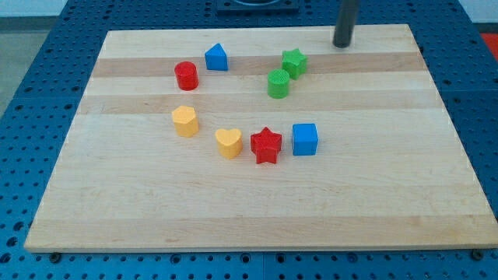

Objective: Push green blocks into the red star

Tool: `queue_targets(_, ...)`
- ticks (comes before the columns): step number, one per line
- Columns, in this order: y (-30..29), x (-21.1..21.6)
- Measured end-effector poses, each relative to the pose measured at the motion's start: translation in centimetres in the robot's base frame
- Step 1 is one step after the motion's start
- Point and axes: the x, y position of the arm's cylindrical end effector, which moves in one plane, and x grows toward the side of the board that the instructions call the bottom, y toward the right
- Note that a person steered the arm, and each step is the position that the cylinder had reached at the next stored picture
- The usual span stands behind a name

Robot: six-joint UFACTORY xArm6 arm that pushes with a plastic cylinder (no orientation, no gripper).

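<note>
A green star [294,62] and a green cylinder [278,83] sit close together at the upper middle of the wooden board [156,210]. The red star [266,145] lies below them near the board's middle, between a yellow heart [229,143] on its left and a blue cube [305,139] on its right. My tip [341,43] is moving near the board's top edge, up and to the right of the green star, apart from every block.
A red cylinder [186,75] and a blue triangular block [216,57] sit at the upper left. A yellow hexagon-like block [185,121] lies left of the yellow heart. A blue perforated table surrounds the board.
</note>
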Motion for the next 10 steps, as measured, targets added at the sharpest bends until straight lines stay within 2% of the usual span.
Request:
queue_targets(1,-0.7,1.8)
queue_targets(4,-11.9,2.4)
queue_targets(5,-13.7,5.1)
queue_targets(7,-13.8,15.4)
queue_targets(8,-13.8,17.9)
queue_targets(10,-13.8,18.1)
